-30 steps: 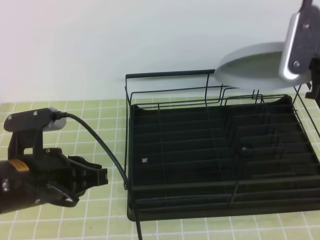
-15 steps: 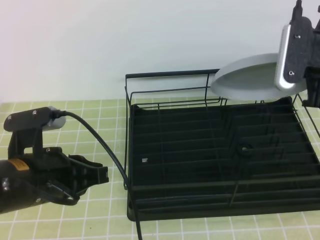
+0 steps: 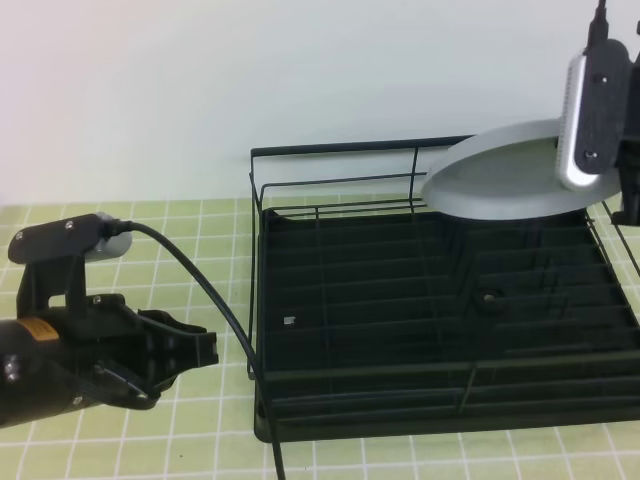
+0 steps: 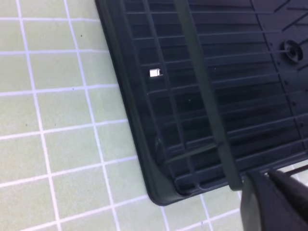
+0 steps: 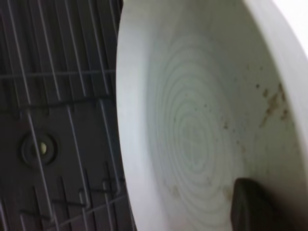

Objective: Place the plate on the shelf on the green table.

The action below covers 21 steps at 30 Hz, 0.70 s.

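Grey-blue plate [image 3: 495, 182] tilted above black shelf [image 3: 400, 330].

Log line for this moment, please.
right gripper: holding plate | plate: tilted, above shelf back right | left gripper: idle, closed

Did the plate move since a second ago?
Yes. The plate has come down lower against the shelf back rail and tilted more steeply, carried by the right gripper.
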Each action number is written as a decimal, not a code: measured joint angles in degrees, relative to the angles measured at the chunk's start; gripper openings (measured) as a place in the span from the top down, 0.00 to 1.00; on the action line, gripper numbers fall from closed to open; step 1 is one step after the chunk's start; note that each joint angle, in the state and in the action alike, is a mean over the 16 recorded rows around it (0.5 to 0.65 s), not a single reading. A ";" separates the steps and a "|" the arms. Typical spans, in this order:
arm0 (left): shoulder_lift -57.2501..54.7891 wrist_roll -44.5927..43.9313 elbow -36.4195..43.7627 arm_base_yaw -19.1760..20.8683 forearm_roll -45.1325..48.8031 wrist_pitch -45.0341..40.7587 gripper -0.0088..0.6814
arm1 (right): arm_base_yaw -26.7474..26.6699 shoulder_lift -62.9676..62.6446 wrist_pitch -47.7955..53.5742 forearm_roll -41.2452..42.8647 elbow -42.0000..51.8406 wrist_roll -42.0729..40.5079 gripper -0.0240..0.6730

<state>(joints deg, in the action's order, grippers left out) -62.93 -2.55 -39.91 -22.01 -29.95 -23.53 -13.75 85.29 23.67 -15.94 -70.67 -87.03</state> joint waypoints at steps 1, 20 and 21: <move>0.00 0.00 0.01 0.00 -0.01 0.00 0.99 | 0.00 0.02 0.12 -0.01 0.00 -0.01 0.82; 0.00 0.00 0.01 0.00 0.12 0.00 0.99 | 0.00 2.34 0.23 -0.35 0.00 -0.18 0.82; 0.00 0.00 0.01 0.00 0.12 0.00 0.99 | 0.00 2.49 0.17 -0.37 0.00 -0.20 0.82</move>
<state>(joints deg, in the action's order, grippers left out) -62.93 -2.55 -39.90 -22.01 -29.82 -23.53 -13.75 87.78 23.84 -16.31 -70.67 -87.22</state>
